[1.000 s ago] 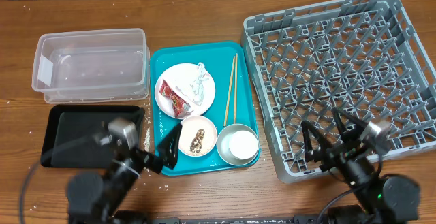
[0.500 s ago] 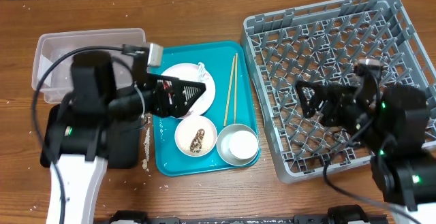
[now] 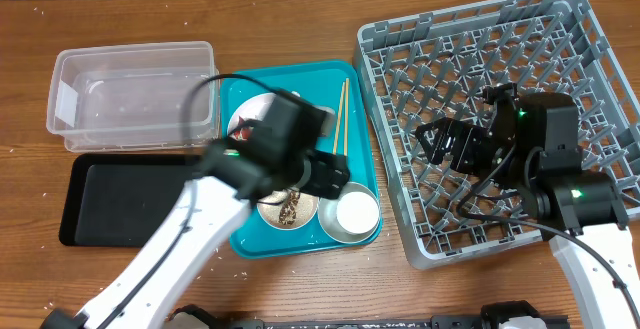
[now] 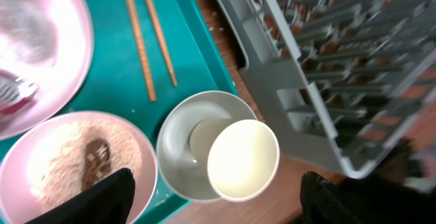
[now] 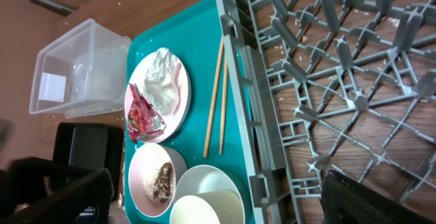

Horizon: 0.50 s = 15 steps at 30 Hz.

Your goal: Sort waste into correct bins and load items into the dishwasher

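The brown wooden bench (image 3: 300, 19) shows matt grain. At its far left corner the clear rectangular plastic tub (image 3: 130, 99) is glossy, while the square grey plastic dish rack (image 3: 470, 13) looks dull. The crumpled red snack wrapper (image 5: 140, 112) glints like foil. Thin wooden chopsticks (image 4: 138, 40) look bare and matt on the smooth teal plastic serving tray (image 4: 197, 67).

The left gripper (image 4: 216, 180) has been carried from over the left edge of the teal tray to a spot over the near right part of the teal tray (image 3: 355, 99), above the white cup (image 3: 355, 211), and the plate (image 3: 238, 121) is now partly covered by the left arm (image 3: 190, 229). The right gripper (image 3: 435, 144) has been brought a little left and farther back to a place over the dish rack's left half.
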Each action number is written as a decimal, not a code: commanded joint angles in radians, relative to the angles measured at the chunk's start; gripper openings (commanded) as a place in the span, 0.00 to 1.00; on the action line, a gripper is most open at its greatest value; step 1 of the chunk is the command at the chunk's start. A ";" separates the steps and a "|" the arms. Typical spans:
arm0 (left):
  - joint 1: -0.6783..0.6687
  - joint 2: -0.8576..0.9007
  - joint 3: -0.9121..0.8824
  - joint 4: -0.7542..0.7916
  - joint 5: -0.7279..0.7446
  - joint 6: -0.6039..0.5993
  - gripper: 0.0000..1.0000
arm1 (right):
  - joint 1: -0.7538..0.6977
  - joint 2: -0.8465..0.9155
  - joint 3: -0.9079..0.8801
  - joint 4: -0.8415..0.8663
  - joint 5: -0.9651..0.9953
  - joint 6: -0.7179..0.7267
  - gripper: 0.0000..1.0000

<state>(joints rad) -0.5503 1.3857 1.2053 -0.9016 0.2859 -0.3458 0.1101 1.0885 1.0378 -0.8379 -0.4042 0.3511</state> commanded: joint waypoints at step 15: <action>-0.182 0.332 0.035 0.058 -0.138 0.007 0.04 | -0.006 0.004 0.024 -0.025 -0.017 -0.010 1.00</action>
<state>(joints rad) -0.7486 1.7218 1.2068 -0.8391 0.1425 -0.3317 0.1101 1.0988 1.0378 -0.8600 -0.4141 0.3481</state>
